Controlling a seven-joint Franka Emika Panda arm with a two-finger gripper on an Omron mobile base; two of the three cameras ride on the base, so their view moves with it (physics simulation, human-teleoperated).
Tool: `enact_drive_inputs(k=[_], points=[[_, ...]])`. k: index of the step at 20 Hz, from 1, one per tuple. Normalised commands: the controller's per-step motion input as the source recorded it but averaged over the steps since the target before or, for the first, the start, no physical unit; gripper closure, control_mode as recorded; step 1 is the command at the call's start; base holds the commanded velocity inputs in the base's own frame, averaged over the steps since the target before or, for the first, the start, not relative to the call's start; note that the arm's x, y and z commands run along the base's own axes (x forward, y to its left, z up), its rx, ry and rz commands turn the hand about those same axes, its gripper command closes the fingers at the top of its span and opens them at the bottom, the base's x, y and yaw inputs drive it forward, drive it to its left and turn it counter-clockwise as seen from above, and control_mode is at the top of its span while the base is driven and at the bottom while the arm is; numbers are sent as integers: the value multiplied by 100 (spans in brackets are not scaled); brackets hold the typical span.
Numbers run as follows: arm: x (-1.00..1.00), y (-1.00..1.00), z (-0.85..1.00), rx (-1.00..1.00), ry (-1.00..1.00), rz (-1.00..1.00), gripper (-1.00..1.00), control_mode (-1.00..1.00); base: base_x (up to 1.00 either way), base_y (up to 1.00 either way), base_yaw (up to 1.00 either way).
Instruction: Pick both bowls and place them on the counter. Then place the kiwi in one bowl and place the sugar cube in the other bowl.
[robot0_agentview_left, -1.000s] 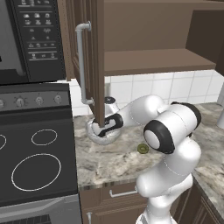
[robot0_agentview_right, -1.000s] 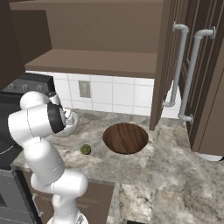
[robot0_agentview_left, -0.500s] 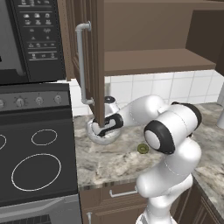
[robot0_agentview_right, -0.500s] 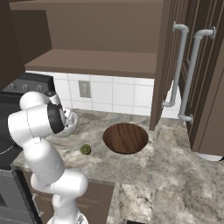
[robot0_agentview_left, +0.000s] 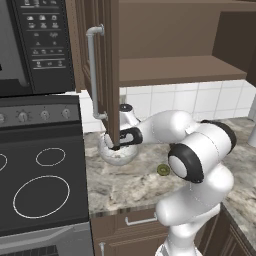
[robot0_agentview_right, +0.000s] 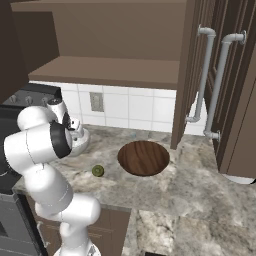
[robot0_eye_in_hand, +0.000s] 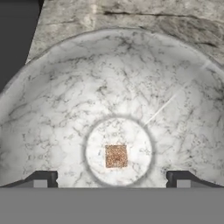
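One table (robot0_agentview_right: 200, 190), grey-beige marbled stone, carried every item inspected. One black stovetop (robot0_agentview_left: 40, 185) adjoined it on the left, and two open cabinet doors (robot0_agentview_left: 111, 70) hung above the work area.

Bowls counted: two. The wooden bowl (robot0_agentview_right: 143, 157), wide, shallow and dark brown, sat on the table near the middle and was empty. The marbled bowl (robot0_agentview_left: 119, 154) sat on the table just beside the stovetop, below the left cabinet door, well apart from the wooden bowl.

Kiwi counted: one. The kiwi (robot0_agentview_right: 98, 171) lay on the bare table between the two bowls, inside neither.

Sugar cube counted: one. The sugar cube (robot0_eye_in_hand: 116, 155) rested on the flat centre of the marbled bowl's floor.

Gripper counted: one. The gripper (robot0_eye_in_hand: 111, 178) was poised directly over the marbled bowl, its two fingertips (robot0_eye_in_hand: 41, 178) spread wide to either side of the cube, touching nothing and holding nothing.
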Motion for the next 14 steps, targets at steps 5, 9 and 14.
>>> enact_drive_inputs(k=[5,9,14], points=[[-19,-4,14,0,0,1,-100,-100,0,0,0],[-33,-3,0,0,-2,1,-100,-100,0,0,0],[-26,-4,4,0,-9,0,-100,-100,0,0,0]])
